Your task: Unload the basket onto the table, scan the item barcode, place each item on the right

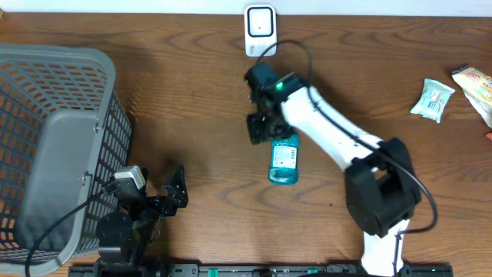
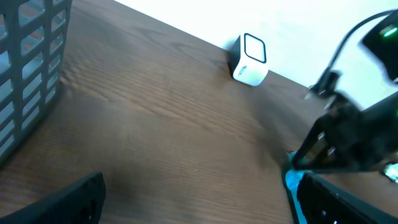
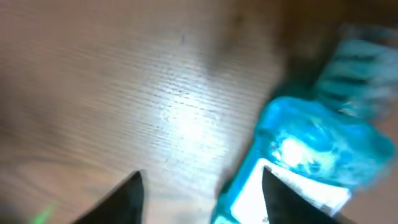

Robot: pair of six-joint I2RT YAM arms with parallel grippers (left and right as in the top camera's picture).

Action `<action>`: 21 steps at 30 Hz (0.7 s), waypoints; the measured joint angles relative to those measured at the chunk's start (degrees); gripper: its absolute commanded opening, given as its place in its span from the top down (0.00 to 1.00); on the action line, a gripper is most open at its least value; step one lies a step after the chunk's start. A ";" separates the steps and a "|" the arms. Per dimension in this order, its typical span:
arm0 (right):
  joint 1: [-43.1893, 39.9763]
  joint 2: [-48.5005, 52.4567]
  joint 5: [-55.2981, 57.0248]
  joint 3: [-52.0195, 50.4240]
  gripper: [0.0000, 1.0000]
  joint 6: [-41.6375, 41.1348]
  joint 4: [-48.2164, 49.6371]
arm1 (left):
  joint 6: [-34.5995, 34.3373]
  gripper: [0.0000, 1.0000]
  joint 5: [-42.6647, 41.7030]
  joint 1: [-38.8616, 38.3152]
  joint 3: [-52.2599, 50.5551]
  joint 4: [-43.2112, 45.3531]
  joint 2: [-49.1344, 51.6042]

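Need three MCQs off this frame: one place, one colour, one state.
1. The white scanner stands: A) at the far edge of the table; B) inside the basket; C) beside the left arm.
2. The bottle lying on the table is: A) red; B) blue; C) yellow.
3. The left gripper is: A) shut on the bottle; B) shut on the scanner; C) open, empty.
Key: 1A, it sits at the wall-side edge; 2B, its blue body shows overhead; 3C, its jaws stand wide apart, bare wood between.
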State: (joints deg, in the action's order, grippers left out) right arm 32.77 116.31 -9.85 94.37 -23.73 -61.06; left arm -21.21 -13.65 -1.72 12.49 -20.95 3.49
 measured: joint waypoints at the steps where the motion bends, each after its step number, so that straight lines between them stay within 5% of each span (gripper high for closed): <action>1: -0.48 -0.72 0.13 0.31 0.19 -0.92 -0.76 | 0.00 0.02 0.00 0.00 0.00 0.00 0.00; 5: -2.19 -2.78 4.24 0.04 0.09 -5.38 -2.38 | -0.02 0.02 0.00 0.00 0.00 0.00 0.00; 21: -9.01 -3.89 1.20 -22.49 0.21 -4.39 25.97 | -0.02 0.02 0.00 0.00 0.00 0.00 0.00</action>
State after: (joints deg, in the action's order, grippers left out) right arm 23.77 112.42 -8.64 71.88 -28.12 -35.09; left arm -21.23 -13.65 -1.72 12.49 -20.95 3.49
